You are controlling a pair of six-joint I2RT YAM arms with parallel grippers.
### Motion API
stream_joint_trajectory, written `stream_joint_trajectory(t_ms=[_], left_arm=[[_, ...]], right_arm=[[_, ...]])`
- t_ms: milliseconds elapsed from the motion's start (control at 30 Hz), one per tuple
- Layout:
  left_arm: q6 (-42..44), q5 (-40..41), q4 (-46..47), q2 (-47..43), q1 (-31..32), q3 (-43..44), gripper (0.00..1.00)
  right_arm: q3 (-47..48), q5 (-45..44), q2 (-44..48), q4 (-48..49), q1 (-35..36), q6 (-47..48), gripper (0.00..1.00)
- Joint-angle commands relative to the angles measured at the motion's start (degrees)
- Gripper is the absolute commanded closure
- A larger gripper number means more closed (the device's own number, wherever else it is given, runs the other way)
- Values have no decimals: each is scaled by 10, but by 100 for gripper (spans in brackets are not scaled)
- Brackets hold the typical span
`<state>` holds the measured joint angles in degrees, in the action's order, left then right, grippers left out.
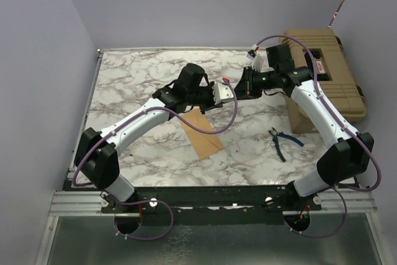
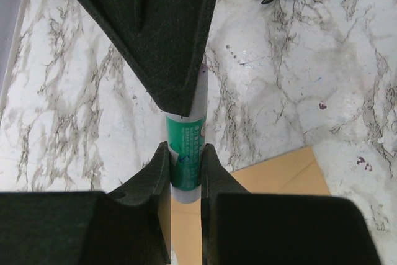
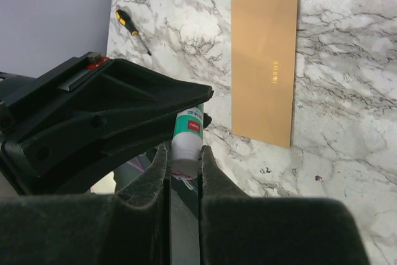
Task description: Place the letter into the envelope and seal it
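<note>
On the marbled tabletop [image 1: 124, 85], the envelope [image 1: 201, 133] lies at seven o'clock, below the left end effector [image 2: 185, 156] and right end effector [image 3: 184, 155], both clenched on one glue stick [image 2: 185, 130]. The envelope's long axis runs from eleven to five, and the left arm [image 1: 136, 122] is nearer to it.

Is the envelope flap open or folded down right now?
Folded down, it seems: the envelope lies flat with a plain rectangular outline, no pointed flap showing. Whether it is glued, cannot tell.

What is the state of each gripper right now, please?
Left gripper: closed, fingers clamped on the glue stick.
Right gripper: closed on the other end of the same glue stick.
</note>
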<state>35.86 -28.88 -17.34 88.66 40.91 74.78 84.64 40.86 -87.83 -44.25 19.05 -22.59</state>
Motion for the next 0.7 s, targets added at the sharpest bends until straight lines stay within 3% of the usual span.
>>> stream_joint_trajectory(t_ms=[0, 267, 667], left_arm=[[14, -38, 91, 17, 21, 57, 100], [29, -59, 103, 15, 35, 78, 100], [25, -89, 132, 20, 54, 121, 100]], right_arm=[[-28, 26, -15, -7, 32, -77, 99], [-96, 67, -5, 55, 58, -134, 99], [-109, 57, -8, 39, 76, -141, 99]])
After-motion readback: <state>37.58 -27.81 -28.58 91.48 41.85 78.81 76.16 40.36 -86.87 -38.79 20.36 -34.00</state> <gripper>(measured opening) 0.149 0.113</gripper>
